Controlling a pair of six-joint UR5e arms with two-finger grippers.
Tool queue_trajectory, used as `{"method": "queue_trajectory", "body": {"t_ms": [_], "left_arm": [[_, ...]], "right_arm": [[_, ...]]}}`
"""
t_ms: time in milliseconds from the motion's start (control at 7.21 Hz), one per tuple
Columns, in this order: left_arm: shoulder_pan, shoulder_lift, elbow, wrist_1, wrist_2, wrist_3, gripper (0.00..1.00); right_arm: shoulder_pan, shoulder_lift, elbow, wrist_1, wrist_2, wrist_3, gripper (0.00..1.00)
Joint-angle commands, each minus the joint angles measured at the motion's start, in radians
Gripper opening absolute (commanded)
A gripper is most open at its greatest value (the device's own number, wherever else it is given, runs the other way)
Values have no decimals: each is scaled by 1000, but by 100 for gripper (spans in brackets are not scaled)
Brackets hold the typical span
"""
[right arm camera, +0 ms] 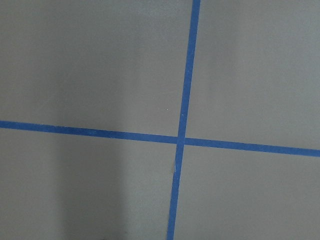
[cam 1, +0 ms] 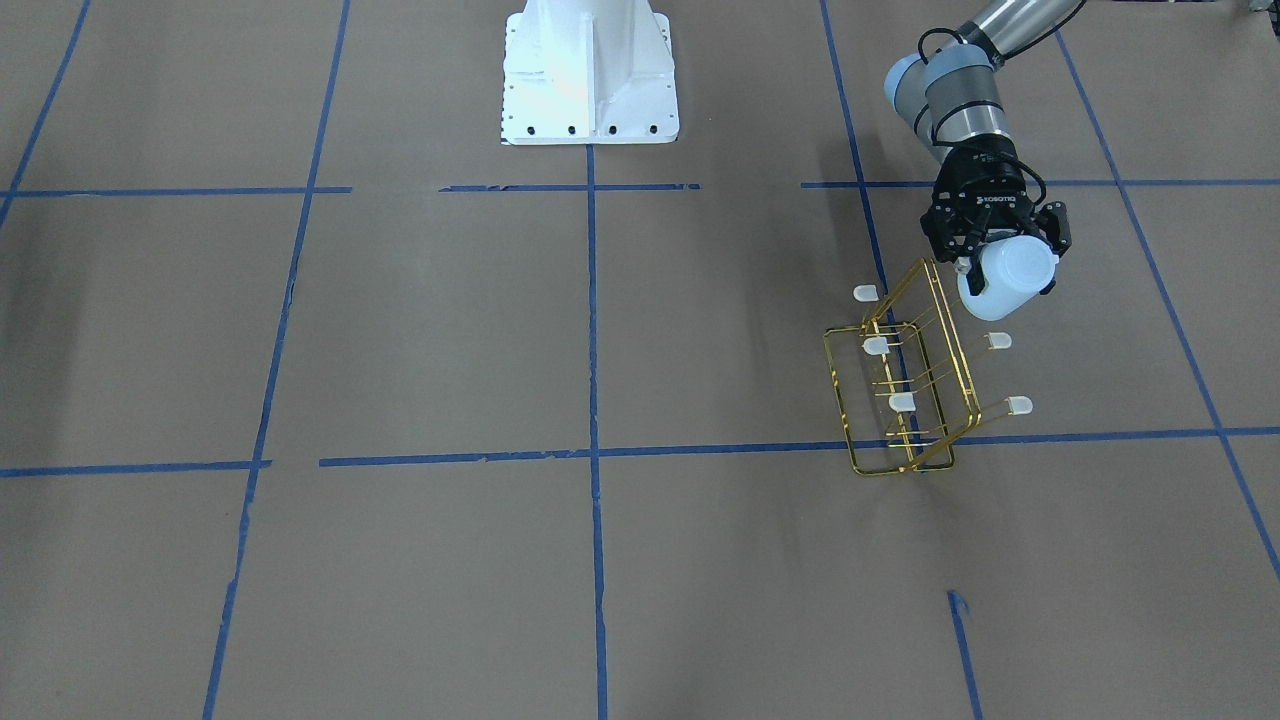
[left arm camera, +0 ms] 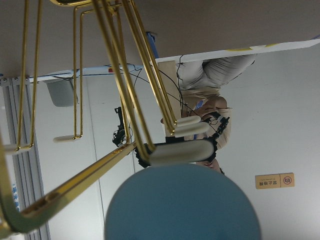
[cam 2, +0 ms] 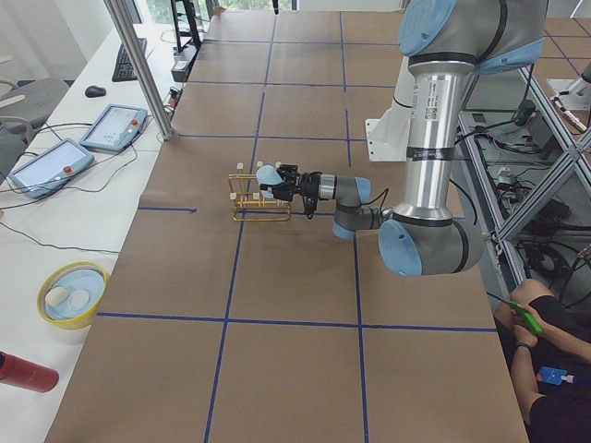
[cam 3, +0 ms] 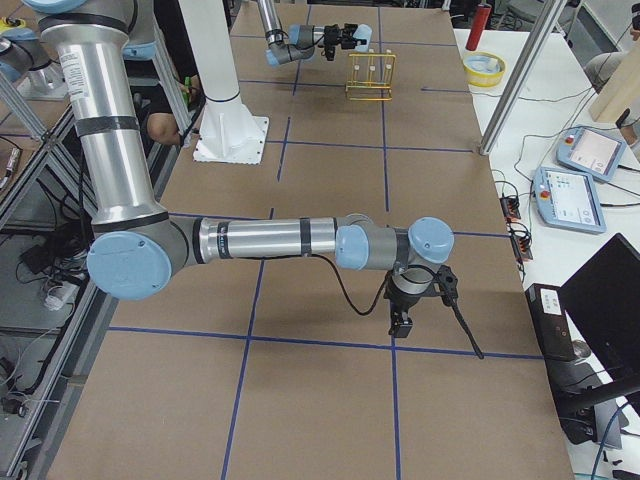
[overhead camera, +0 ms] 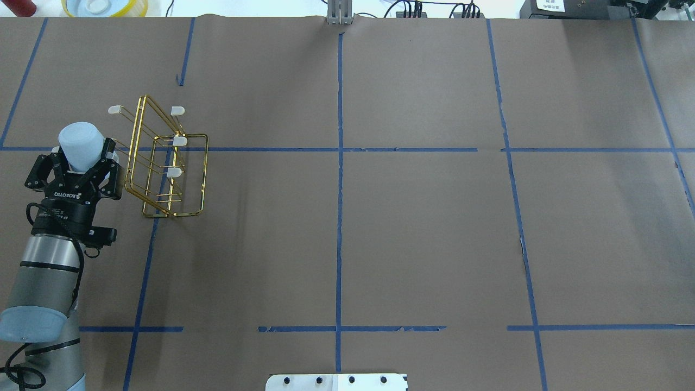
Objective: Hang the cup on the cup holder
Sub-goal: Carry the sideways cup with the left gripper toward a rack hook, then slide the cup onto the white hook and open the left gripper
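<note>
The pale blue-white cup is held upside down, tilted, in my left gripper, fingers shut on its sides, closed bottom pointing up. It hangs just beside the gold wire cup holder, which stands on the table with white-capped prongs. In the front view the cup is beside the rack's top frame, in the gripper. The left wrist view shows the cup's rim just under a capped prong. My right gripper hovers low over bare table far from the rack; it is open.
The white robot base stands at the table's middle edge. A yellow bowl and a red bottle sit on the side bench past the table's left end. Blue tape lines grid the brown table.
</note>
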State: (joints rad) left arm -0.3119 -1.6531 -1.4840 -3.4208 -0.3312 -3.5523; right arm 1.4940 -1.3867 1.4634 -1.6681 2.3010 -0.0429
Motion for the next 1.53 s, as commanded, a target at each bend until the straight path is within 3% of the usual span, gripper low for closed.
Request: {"method": "queue_trajectory", "body": {"t_ms": [0, 139, 277, 416, 971, 1387], "left_arm": [[4, 1, 7, 0, -8, -13, 0], [4, 1, 7, 0, -9, -13, 0], [4, 3, 5, 0, -11, -13, 29], [4, 7, -1, 0, -22, -13, 99], [-15, 12, -71, 8, -52, 0, 100], [-59, 140, -277, 256, -193, 21, 100]], "right_arm": [[0, 0, 0, -1, 0, 0, 100], [0, 0, 0, 1, 0, 0, 100], [0, 0, 0, 1, 0, 0, 100], [0, 0, 0, 1, 0, 0, 100], [0, 0, 0, -1, 0, 0, 100], [0, 0, 0, 1, 0, 0, 100]]}}
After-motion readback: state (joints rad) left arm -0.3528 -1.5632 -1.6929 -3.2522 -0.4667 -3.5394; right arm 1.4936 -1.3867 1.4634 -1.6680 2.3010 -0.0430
